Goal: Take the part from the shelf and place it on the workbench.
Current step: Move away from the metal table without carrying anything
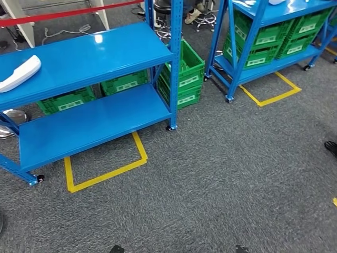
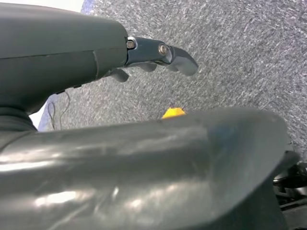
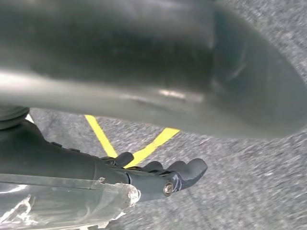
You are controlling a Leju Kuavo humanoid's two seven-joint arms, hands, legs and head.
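White elongated plastic part [image 1: 19,73] lies on blue metal shelf [image 1: 91,52] top tier, upper left of frame. Left hand [image 2: 159,55] and right hand [image 3: 170,175] hang empty, fingers loosely extended over grey carpet [image 1: 222,174].

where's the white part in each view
Head view: the white part lies at the far left end of the near blue shelf's top deck.
Left wrist view: not in it.
Right wrist view: not in it.
Shared landmark: yellow floor tape on grey carpet.
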